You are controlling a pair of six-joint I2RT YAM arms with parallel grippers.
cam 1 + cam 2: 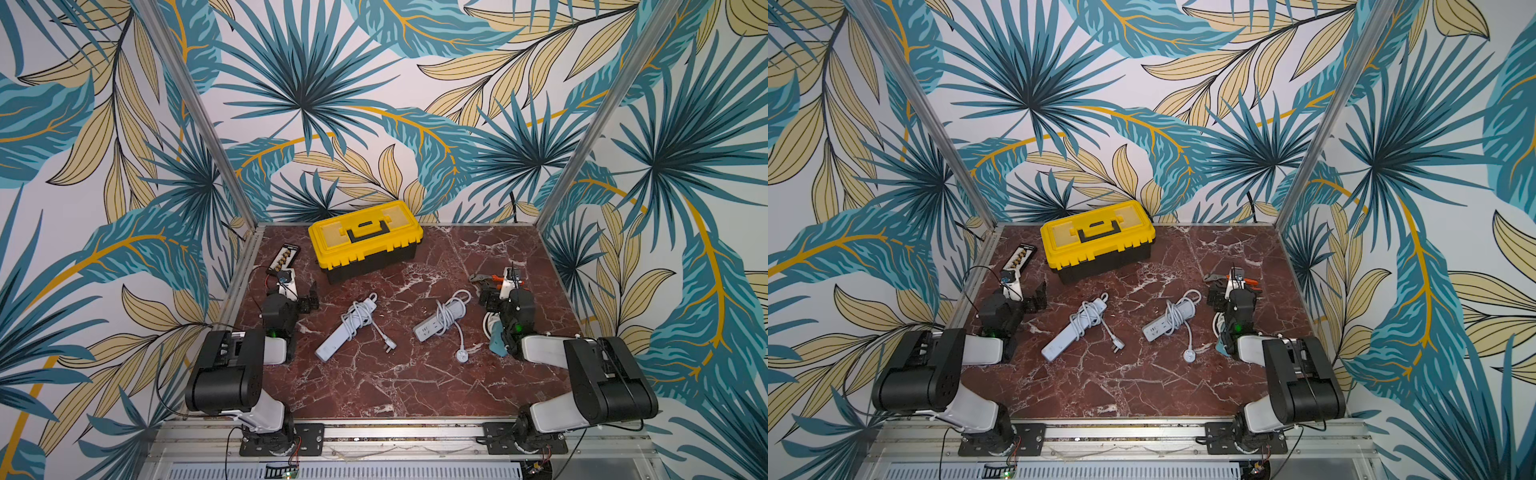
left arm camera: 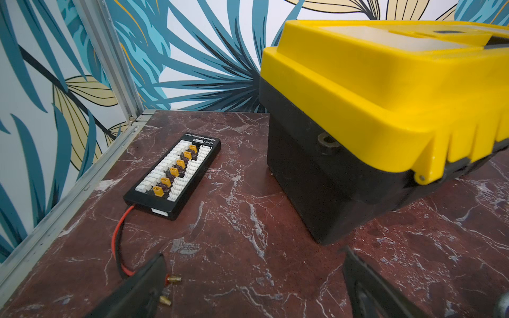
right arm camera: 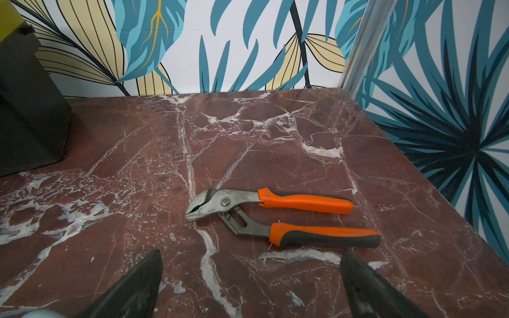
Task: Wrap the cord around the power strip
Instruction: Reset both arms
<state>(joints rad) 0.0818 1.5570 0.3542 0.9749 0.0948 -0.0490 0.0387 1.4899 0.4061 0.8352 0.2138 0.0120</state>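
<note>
Lettering on connector board (image 2: 173,170) proved illegible. Left power strip (image 1: 332,343) and right power strip (image 1: 426,331) lay mid-table, cords (image 1: 359,311) wound round them. Left gripper (image 2: 252,261) and right gripper (image 3: 252,256) stood apart, empty.

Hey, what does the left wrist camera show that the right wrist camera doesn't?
Only the left wrist view: a black connector board with yellow plugs and its red and black wires. Only the right wrist view: orange-handled pliers lying flat. Both: the marble table, the toolbox, leaf wallpaper; each shows its own arm's tips, left end effector and right end effector, open.
</note>
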